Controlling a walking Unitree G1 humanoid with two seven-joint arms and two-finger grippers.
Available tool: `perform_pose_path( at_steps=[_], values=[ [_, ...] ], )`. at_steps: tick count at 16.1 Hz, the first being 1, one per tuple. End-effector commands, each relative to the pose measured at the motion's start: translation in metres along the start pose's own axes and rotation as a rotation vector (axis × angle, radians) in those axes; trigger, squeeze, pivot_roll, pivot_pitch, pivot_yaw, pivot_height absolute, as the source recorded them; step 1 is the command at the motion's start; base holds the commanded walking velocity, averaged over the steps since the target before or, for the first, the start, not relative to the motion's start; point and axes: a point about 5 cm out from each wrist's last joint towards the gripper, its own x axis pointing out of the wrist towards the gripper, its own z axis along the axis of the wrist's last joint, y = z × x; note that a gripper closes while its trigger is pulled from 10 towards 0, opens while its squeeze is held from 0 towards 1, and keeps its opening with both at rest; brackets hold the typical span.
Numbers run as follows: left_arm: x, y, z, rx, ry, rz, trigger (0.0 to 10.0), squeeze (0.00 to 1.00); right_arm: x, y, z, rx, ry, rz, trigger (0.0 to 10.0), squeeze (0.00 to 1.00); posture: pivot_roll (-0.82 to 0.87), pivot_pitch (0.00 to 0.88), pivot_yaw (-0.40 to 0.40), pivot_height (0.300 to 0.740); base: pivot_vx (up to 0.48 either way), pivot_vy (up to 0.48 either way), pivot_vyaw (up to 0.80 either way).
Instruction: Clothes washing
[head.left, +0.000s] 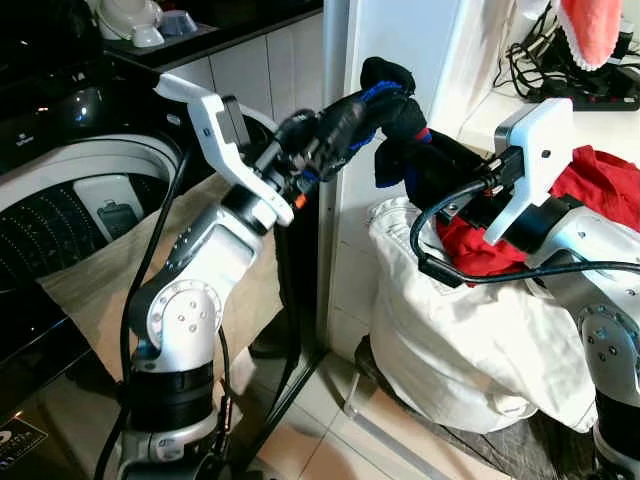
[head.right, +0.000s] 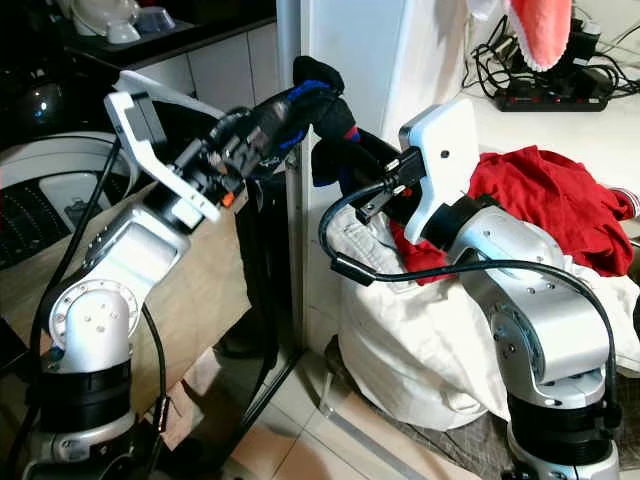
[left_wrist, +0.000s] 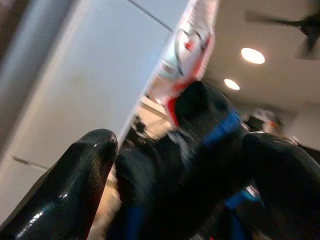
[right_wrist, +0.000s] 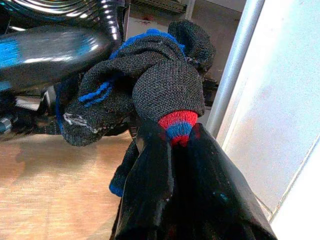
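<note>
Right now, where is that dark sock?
The sock hangs mid-air between both grippers, left gripper and right gripper, above the white laundry bag, beside the washer.

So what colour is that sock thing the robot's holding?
Dark grey sock with blue stripes and a red-blue tip; clearest in right wrist view.

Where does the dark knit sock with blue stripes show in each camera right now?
Left eye: dark knit sock with blue stripes, upper centre, before the white pillar.
Right eye: upper centre.
Left wrist: blurred, centre.
Right wrist: centre.
Shared landmark: the white pillar.
</note>
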Motion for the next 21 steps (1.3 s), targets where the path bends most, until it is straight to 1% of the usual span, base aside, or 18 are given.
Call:
perform_pose_path(
  at_steps=[1,3,5,6,7,10,13,18,21],
  values=[
    [-0.002,-0.006,-0.002,-0.012,0.023,-0.053,10.0,0.0,-0.002,-0.004,0.005,-0.023,-0.021,-0.019,0.0,0.0,-0.07,0.0,0.026,0.74,0.0,0.0,0.0],
    [-0.005,-0.012,-0.01,-0.037,0.072,-0.106,10.0,0.0,-0.002,-0.003,0.006,-0.024,-0.024,-0.02,0.0,0.0,-0.07,0.0,0.033,0.74,0.0,0.0,0.0],
    [-0.007,-0.013,-0.015,-0.037,0.104,-0.124,10.0,0.0,-0.003,-0.003,0.006,-0.023,-0.026,-0.026,0.0,0.0,-0.07,0.0,0.038,0.74,0.0,0.0,0.0],
    [-0.007,-0.013,-0.015,-0.036,0.106,-0.126,10.0,0.0,-0.003,-0.003,0.006,-0.022,-0.026,-0.027,0.0,0.0,-0.07,0.0,0.038,0.74,0.0,0.0,0.0],
    [-0.006,-0.009,-0.015,-0.032,0.11,-0.1,0.0,0.0,-0.004,-0.003,0.006,-0.02,-0.03,-0.029,0.0,0.0,-0.07,0.0,0.042,0.74,0.0,0.0,0.0],
    [-0.006,-0.007,-0.012,-0.048,0.099,-0.101,0.0,0.0,-0.004,-0.002,0.007,-0.021,-0.032,-0.033,0.0,0.0,-0.07,0.0,0.044,0.74,0.0,0.0,0.0],
    [-0.006,-0.01,-0.012,-0.061,0.103,-0.128,0.0,0.0,-0.004,-0.002,0.006,-0.019,-0.025,-0.031,0.0,0.0,-0.07,0.0,0.04,0.74,0.0,0.0,0.0],
    [-0.007,-0.007,-0.013,-0.067,0.118,-0.113,0.0,0.0,-0.003,-0.001,0.006,-0.016,-0.025,-0.025,0.0,0.0,-0.07,0.0,0.037,0.74,0.0,0.0,0.0],
    [-0.006,-0.005,-0.011,-0.054,0.1,-0.1,0.0,0.0,-0.002,-0.001,0.005,-0.011,-0.026,-0.026,0.0,0.0,-0.07,0.0,0.035,0.74,0.0,0.0,0.0]
  ],
)
